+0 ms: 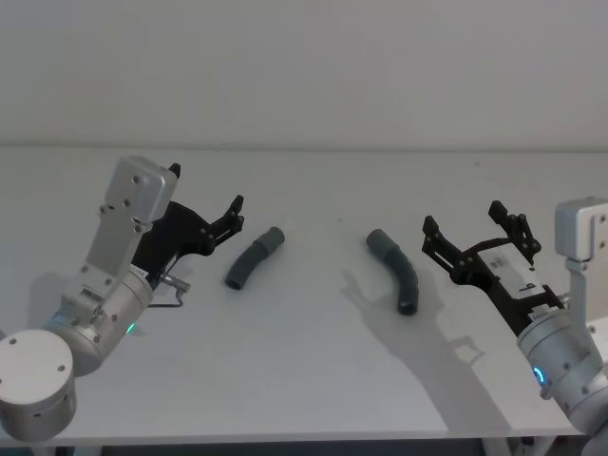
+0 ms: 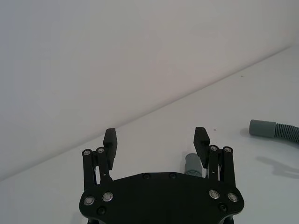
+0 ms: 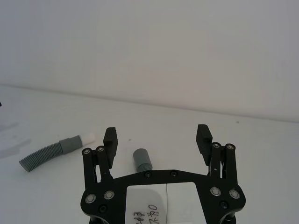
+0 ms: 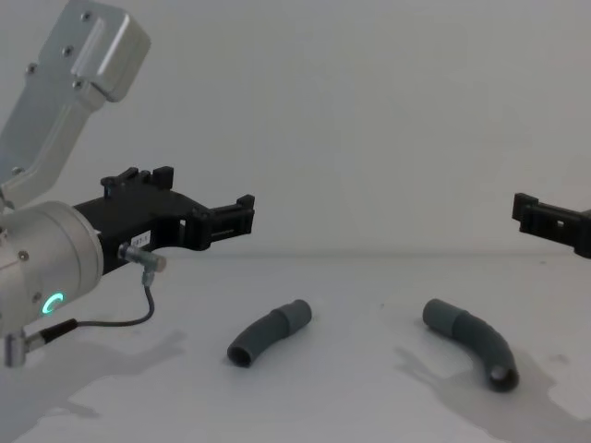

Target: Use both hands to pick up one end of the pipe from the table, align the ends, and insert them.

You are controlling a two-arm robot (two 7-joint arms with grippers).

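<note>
Hovering over a matte white table (image 1: 304, 380), backed by a plain pale wall (image 1: 304, 66) of nearly the same tone.
Raised on the left, the left gripper (image 1: 204, 193), fingers spread wide around nothing, just beside the left pipe piece (image 1: 254, 259); mirrored by the right gripper (image 1: 465, 220), likewise wide apart and holding nothing, near the right pipe piece (image 1: 396, 271). Both pieces flat mid-table, well apart, far ends angled toward each other. Soft grey shadows (image 1: 380, 294) across the surface.

Plenty of open table (image 1: 313, 351) here.
The left piece (image 1: 255, 258) and right piece (image 1: 395, 270) lie well apart with bare surface between; the left gripper (image 1: 206, 186) and right gripper (image 1: 463, 217), both spread wide, have unblocked approaches.
</note>
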